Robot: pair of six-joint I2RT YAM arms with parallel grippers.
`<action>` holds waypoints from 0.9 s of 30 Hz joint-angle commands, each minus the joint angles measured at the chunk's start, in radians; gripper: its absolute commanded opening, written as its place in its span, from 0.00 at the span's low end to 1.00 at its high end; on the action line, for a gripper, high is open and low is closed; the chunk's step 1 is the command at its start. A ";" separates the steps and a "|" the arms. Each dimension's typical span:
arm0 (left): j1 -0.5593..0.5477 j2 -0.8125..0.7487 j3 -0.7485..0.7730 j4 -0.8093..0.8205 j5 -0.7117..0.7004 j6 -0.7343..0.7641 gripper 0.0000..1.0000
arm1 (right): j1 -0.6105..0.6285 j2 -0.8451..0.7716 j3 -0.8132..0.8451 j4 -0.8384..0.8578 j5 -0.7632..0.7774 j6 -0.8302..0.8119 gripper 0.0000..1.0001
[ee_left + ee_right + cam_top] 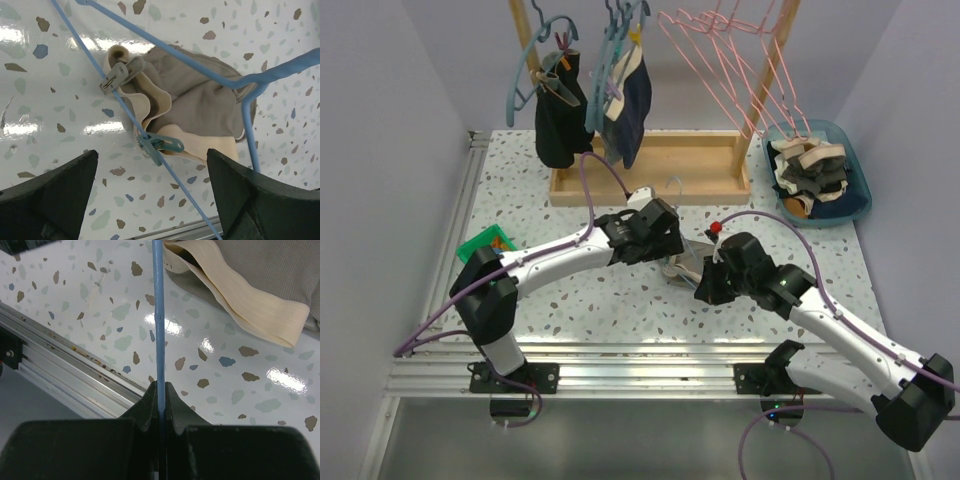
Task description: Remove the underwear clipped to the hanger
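Note:
Grey underwear (200,107) with a cream waistband (250,297) lies on the speckled table, clipped to a blue hanger (125,112) by a grey clip (120,75) and a teal clip (162,145). In the top view the underwear (682,265) lies between the two grippers. My left gripper (152,192) is open, hovering just above the hanger bar near the teal clip. My right gripper (160,390) is shut on the blue hanger's bar (158,315), holding it near the table.
A wooden rack (650,170) at the back carries hangers with dark garments (560,110) and empty pink hangers (730,40). A blue bin (820,175) of clothes sits back right. A green object (485,242) lies at the left. The aluminium table rail (65,375) runs close by.

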 commanded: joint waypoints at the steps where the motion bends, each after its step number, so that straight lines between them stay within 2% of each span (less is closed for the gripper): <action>1: -0.017 -0.009 0.031 -0.071 -0.058 -0.033 0.93 | 0.005 -0.003 0.013 -0.009 0.042 -0.005 0.00; 4: -0.018 -0.008 0.014 -0.048 -0.063 -0.030 0.91 | 0.005 0.001 0.010 -0.003 0.039 0.000 0.00; 8: -0.018 0.012 0.002 -0.069 -0.075 -0.042 0.82 | 0.003 0.001 0.018 0.003 0.044 0.006 0.00; 9: -0.018 -0.001 -0.028 -0.062 -0.077 -0.050 0.81 | 0.003 0.003 0.021 0.001 0.045 0.007 0.00; 10: -0.018 -0.036 -0.083 -0.052 -0.086 -0.062 0.74 | 0.003 -0.002 0.027 0.001 0.051 0.012 0.00; 19: -0.017 -0.161 -0.242 -0.054 -0.106 -0.102 0.65 | 0.005 -0.019 0.030 0.000 0.067 0.035 0.00; 23: -0.017 -0.253 -0.332 -0.002 -0.110 -0.152 0.64 | 0.005 -0.023 0.039 -0.012 0.071 0.032 0.00; 26: -0.017 -0.311 -0.365 0.090 -0.097 -0.171 0.74 | 0.003 -0.022 0.035 -0.012 0.070 0.030 0.00; 27: -0.017 -0.317 -0.360 0.116 -0.086 -0.169 0.81 | 0.005 -0.022 0.030 -0.012 0.070 0.032 0.00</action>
